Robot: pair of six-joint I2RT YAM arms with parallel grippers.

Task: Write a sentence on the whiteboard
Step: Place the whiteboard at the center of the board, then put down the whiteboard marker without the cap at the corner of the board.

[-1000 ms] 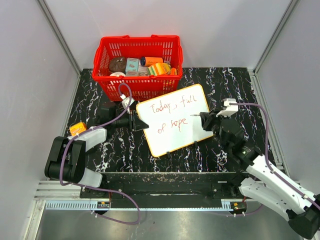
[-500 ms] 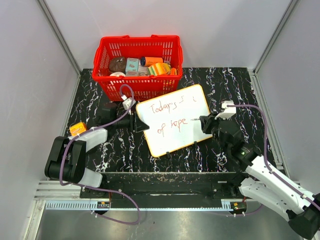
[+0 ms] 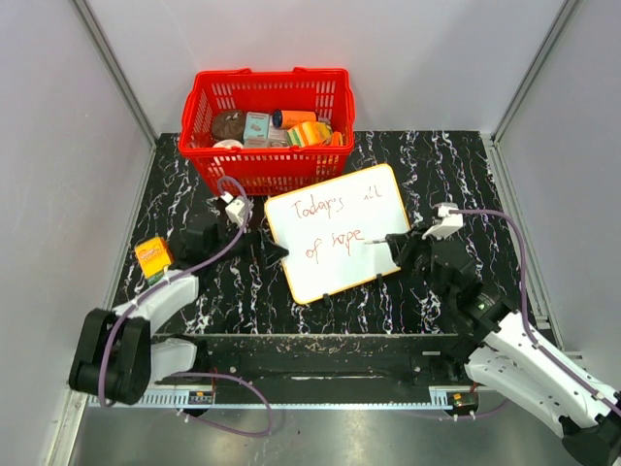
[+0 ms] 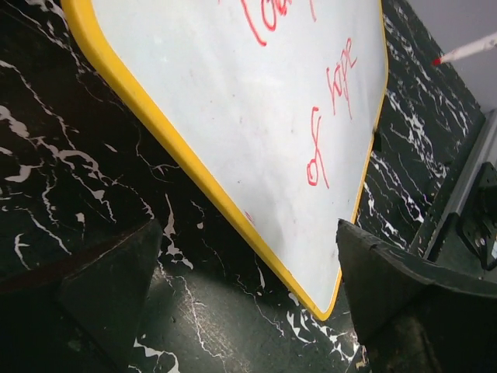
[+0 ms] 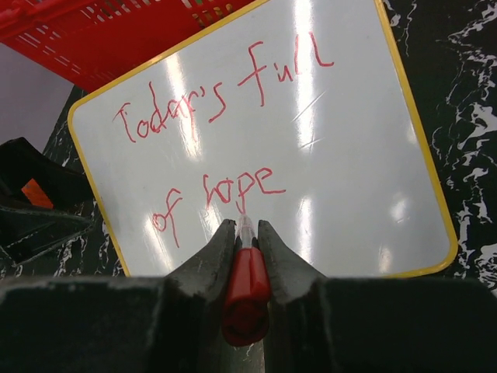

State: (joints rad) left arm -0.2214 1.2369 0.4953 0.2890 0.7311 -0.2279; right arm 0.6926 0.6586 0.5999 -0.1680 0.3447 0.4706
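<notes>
Two lines of the sentence [image 5: 225, 148] look done; the right gripper [image 5: 247, 229], clamped on the marker [image 5: 247, 287], should move away from the whiteboard [image 3: 378, 262], avoiding smears; the left gripper [image 4: 245, 256] is wide beside it.

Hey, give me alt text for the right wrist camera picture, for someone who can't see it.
The right gripper clamps a red marker, its tip pointing at the word "hope" on the whiteboard. The sentence, in red handwriting, reads "Today's full of hope" in two lines. A red basket shows beyond the board's far edge.
</notes>
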